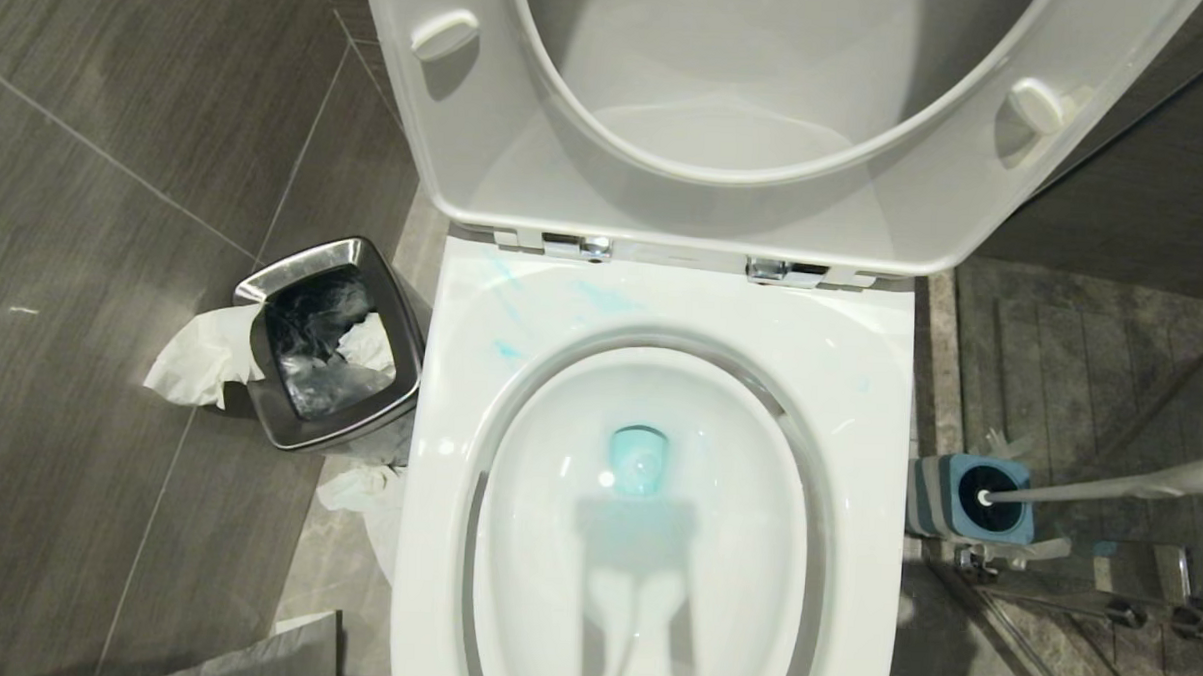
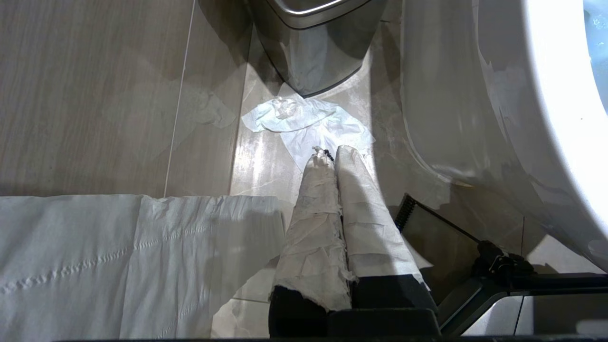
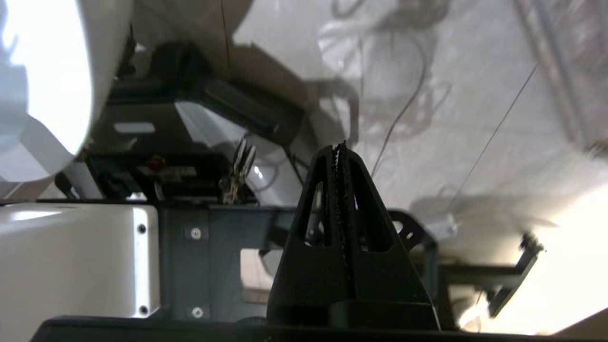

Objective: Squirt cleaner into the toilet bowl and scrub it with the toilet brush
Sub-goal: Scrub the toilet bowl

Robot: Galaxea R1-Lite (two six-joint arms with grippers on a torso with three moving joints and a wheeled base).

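With cleaner point(image 1: 639, 459) tinting the toilet bowl point(image 1: 662, 310) | toilet brush point(image 1: 1107, 488) in holder point(image 1: 971, 499), ready for scrubbing | left gripper point(image 2: 330, 154) closed, empty | right gripper point(image 3: 339, 149) closed, empty.

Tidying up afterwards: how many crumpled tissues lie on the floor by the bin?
2: one tissue left of the bin; another between bin and toilet. Others may be hidden.

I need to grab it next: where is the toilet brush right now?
In the head view the brush stands in its blue holder on the floor to the right of the toilet, handle leaning away to the right.
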